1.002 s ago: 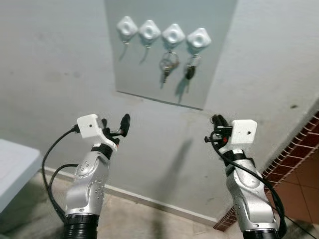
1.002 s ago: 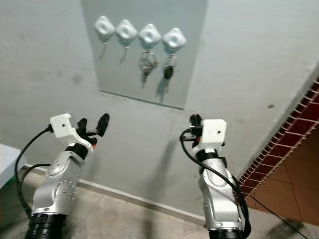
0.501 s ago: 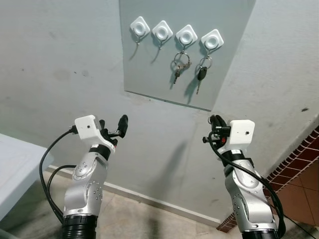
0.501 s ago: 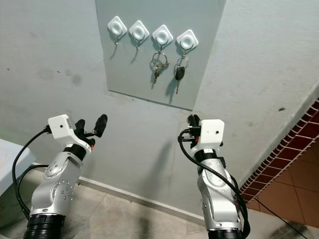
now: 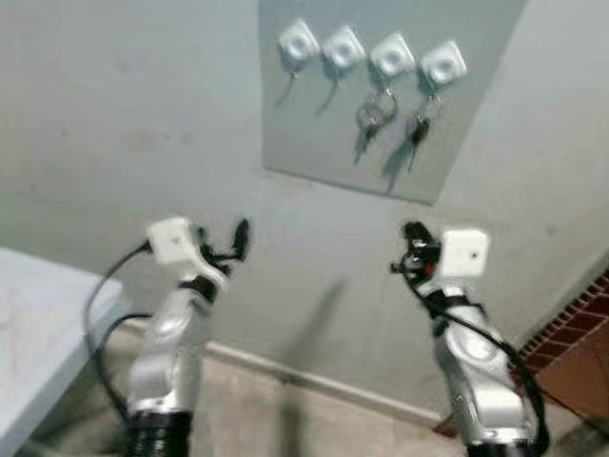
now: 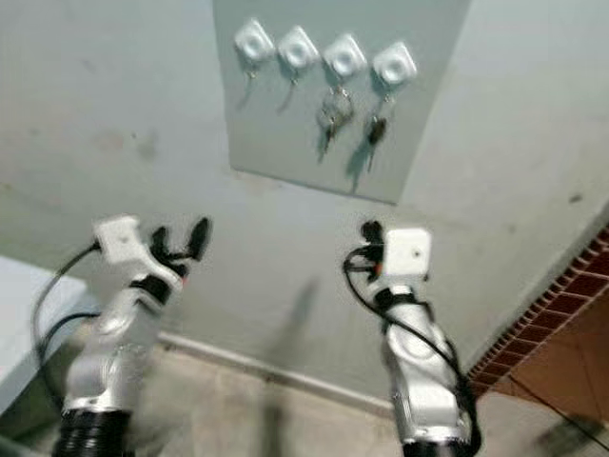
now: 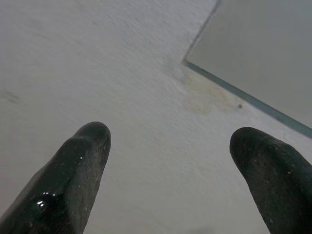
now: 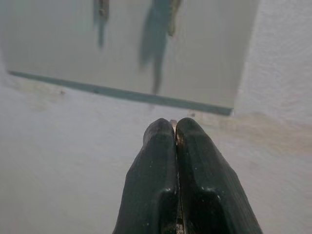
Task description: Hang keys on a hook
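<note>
Home entryway, grey wall panel (image 5: 314, 133) with key hooks (image 5: 371, 52), tiled floor (image 5: 314, 419), brick edging (image 5: 561, 333)

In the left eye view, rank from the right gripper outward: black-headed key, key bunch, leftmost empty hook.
1. Black-headed key, on the rightmost hook, above the right gripper.
2. Key bunch, one hook to the left.
3. Leftmost empty hook, at the row's far left end.

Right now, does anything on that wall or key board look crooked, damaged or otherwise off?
Nothing serious. The grey board is flat on the wall, its four white hooks in a row, two bearing keys. Faint brownish stains mark the wall under the board's lower edge.
</note>
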